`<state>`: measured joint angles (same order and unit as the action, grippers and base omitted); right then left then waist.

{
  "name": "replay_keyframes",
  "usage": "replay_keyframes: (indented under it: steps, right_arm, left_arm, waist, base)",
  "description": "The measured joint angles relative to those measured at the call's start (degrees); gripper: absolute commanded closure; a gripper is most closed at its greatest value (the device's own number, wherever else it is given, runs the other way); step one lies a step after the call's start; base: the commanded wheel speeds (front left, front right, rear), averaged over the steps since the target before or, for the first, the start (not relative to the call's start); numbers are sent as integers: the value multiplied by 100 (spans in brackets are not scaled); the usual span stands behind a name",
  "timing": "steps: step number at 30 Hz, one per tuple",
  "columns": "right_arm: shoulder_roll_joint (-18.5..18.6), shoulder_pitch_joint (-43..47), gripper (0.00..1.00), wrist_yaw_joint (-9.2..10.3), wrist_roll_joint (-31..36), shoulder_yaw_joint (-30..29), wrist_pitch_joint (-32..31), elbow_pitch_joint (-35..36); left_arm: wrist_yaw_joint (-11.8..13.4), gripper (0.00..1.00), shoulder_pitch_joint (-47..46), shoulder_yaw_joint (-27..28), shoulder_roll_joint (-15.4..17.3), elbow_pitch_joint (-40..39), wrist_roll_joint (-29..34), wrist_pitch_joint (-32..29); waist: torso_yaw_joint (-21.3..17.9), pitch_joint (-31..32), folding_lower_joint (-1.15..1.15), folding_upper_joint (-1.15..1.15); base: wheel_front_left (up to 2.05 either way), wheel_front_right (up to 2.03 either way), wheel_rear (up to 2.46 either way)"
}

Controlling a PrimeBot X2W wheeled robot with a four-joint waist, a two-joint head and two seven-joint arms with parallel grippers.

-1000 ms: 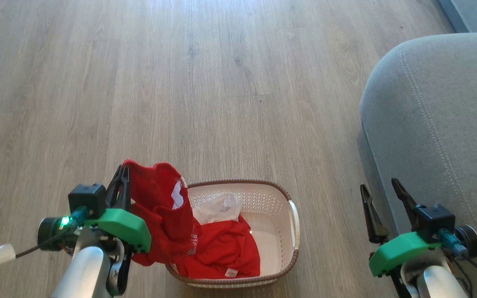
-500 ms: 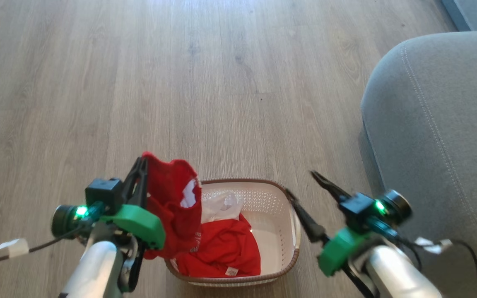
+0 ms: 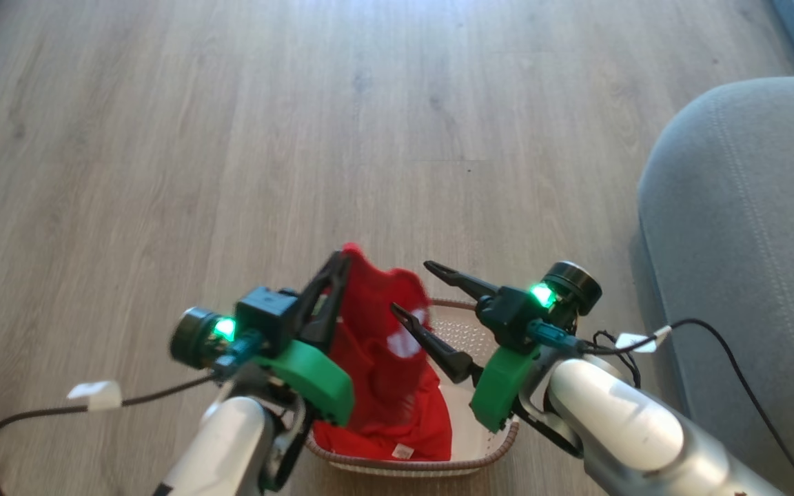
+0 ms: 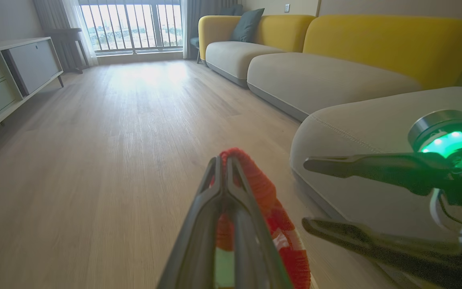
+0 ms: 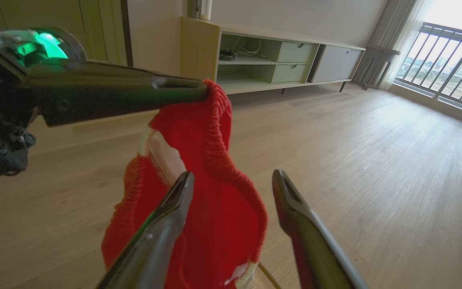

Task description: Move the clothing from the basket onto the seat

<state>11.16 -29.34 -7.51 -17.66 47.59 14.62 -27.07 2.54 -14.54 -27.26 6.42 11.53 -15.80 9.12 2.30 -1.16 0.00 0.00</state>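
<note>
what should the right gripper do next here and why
Probably ease the right gripper slightly forward and close it on the red garment. Its fingers are open with the hanging fabric just at their tips, while the left gripper is shut on the garment's top edge, holding it up over the basket. A second grip should steady it for the carry to the seat.
</note>
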Motion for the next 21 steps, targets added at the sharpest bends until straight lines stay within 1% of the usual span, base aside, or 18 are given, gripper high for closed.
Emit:
replay_keyframes:
  steps: [6, 7, 8, 9, 14, 17, 18, 19, 20, 21]
  right_arm:
    - [-63, -226, 0, 0, -126, 137, 0, -260]
    - [-81, -239, 51, 0, -196, 164, 0, -316]
    - [-111, -242, 74, 0, -278, 186, 0, -371]
    - [-137, -242, 100, 0, -371, 189, 0, -403]
    - [-178, -243, 100, 0, -689, 179, 0, -456]
    - [-174, -243, 100, 0, -896, 46, 0, -424]
    - [-157, -243, 100, 0, -935, -20, 0, -390]
    - [-135, -243, 100, 0, -948, -76, 0, -359]
    - [-107, -243, 100, 1, -960, -118, 0, -334]
    - [-70, -243, 100, 1, -966, -152, 0, -308]
  left_arm:
    - [-123, 100, -35, -278, -63, -380, 25, -159]
    - [-136, 100, -44, -302, -68, -432, 24, -203]
    - [-141, 100, -46, -324, -71, -477, 23, -208]
    - [-142, 100, -46, -346, -75, -509, 9, -210]
    - [-186, 100, -44, -407, -76, -591, -88, -258]
    - [-186, 100, -43, -396, -55, -587, -90, -258]
    - [-188, 76, -43, -392, -49, -579, -92, -257]
    - [-189, 60, -43, -388, -48, -558, -110, -246]
    - [-196, 47, -44, -392, -36, -519, -124, -229]
    - [-237, 18, -43, -396, -33, -460, -125, -178]
  waist:
    - [158, -77, 0, 0]
    - [175, -84, 0, 0]
    - [190, -88, 0, 0]
    - [199, -93, 0, 0]
    - [181, -120, 0, 0]
    - [120, -135, 0, 0]
    - [93, -144, 0, 0]
    - [64, -153, 0, 0]
    - [32, -160, 0, 0]
    - [-3, -164, 0, 0]
  base:
    - [0, 0, 0]
    - [0, 0, 0]
    - [0, 0, 0]
    - [0, 0, 0]
    - [0, 0, 0]
    - [0, 0, 0]
    - [0, 0, 0]
    - [0, 0, 0]
    - [0, 0, 0]
    - [0, 0, 0]
